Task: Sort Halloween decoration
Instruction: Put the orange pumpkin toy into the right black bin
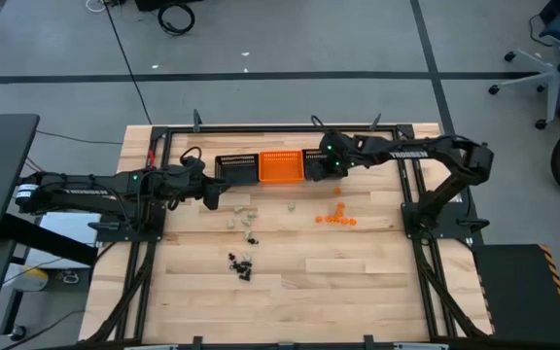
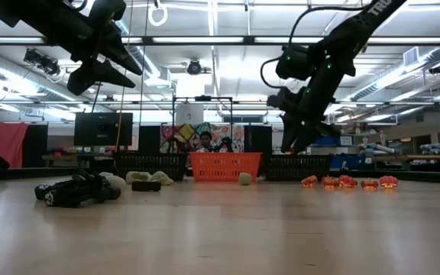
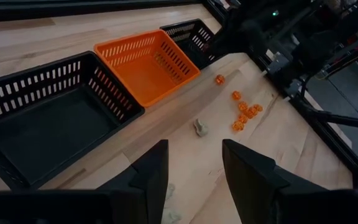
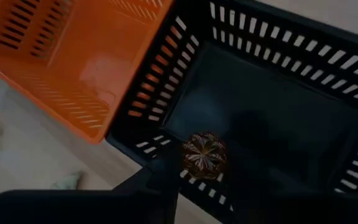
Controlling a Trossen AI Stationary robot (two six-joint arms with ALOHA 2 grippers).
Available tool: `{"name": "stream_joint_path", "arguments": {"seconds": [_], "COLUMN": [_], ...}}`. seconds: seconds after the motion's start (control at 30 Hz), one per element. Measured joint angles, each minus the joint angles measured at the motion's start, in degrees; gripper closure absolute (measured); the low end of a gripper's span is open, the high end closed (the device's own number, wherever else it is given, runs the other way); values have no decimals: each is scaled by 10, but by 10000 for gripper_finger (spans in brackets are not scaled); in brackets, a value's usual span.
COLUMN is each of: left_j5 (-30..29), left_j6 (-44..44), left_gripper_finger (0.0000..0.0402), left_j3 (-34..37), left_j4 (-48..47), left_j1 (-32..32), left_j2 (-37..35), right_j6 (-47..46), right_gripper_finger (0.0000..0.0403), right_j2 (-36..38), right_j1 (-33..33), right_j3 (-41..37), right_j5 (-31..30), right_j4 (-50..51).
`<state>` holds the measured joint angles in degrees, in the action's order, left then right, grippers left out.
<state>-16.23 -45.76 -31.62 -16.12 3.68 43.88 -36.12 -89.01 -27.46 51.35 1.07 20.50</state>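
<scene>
Right gripper (image 4: 201,186) over the black basket (image 4: 278,106), an orange trinket (image 4: 202,155) at its jaws.
Jaws parting around the trinket just inside the rim beside the orange basket (image 1: 282,166); best released farther inward. Left gripper (image 3: 194,171) waits, jaws apart; other trinkets (image 1: 335,218) lie on the tabletop (image 1: 358,282).

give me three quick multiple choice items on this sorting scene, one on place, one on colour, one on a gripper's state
1. Where does the orange basket stand?
A. between two black baskets
B. alone at the table's front edge
C. on the floor

2. What colour is the trinket at the right gripper?
A. black
B. orange
C. blue

3. How is the left gripper?
A. open, holding nothing
B. shut on a basket
C. shut on a black trinket

Answers: 1 A, black baskets flank it; 2 B, the right wrist view shows it orange over the black basket; 3 A, bare table shows between its fingers.
</scene>
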Motion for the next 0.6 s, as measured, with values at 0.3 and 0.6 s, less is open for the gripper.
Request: {"name": "stream_joint_path", "arguments": {"seconds": [0.3, 0.6], "left_j5": [0, 0], "left_j6": [-6, -5], "left_gripper_finger": [244, 244], "left_j3": [0, 0], "left_j4": [0, 0], "left_j1": [0, 0], "left_j2": [0, 0], "right_j6": [8, 20], "right_gripper_finger": [210, 212], "right_j2": [4, 57], "right_j1": [-18, 33], "right_j3": [0, 0], "right_j5": [32, 25], "right_j4": [3, 99]}}
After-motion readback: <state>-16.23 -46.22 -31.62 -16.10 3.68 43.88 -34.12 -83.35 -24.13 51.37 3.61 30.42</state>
